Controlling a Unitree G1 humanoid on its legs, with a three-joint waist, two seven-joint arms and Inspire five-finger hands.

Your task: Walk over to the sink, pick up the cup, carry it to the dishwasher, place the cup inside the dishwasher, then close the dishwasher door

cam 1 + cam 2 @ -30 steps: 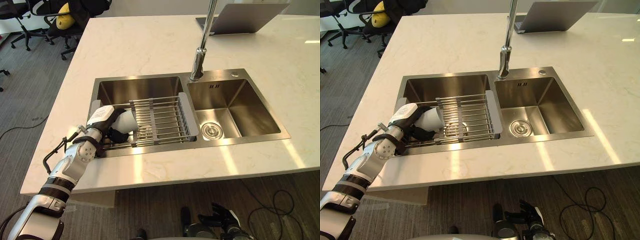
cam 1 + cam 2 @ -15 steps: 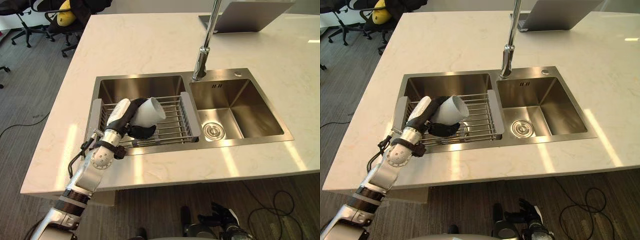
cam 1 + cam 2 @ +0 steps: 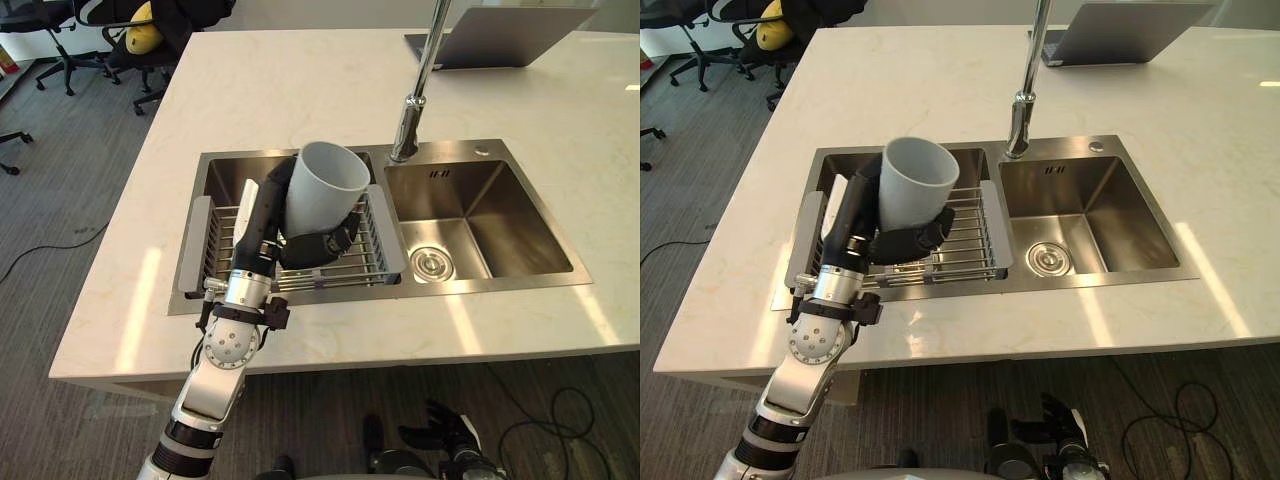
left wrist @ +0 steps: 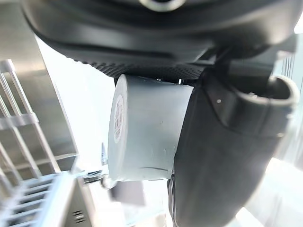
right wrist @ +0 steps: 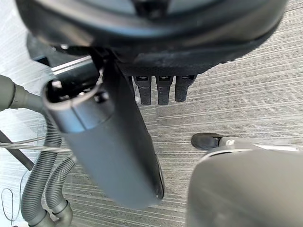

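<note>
Above the sink rack (image 3: 352, 262), left hand (image 3: 264, 218) fingers (image 3: 322, 245) curled round the white cup (image 3: 322, 192), right hand (image 3: 441, 437) low, fingers relaxed.

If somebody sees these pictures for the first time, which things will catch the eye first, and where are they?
The white cup stands out first: the left robot hand grips it, mouth upward, above the wire rack in the left basin of the steel double sink. Next come the tall faucet behind the divide between the basins and the grey laptop at the counter's far edge.
</note>
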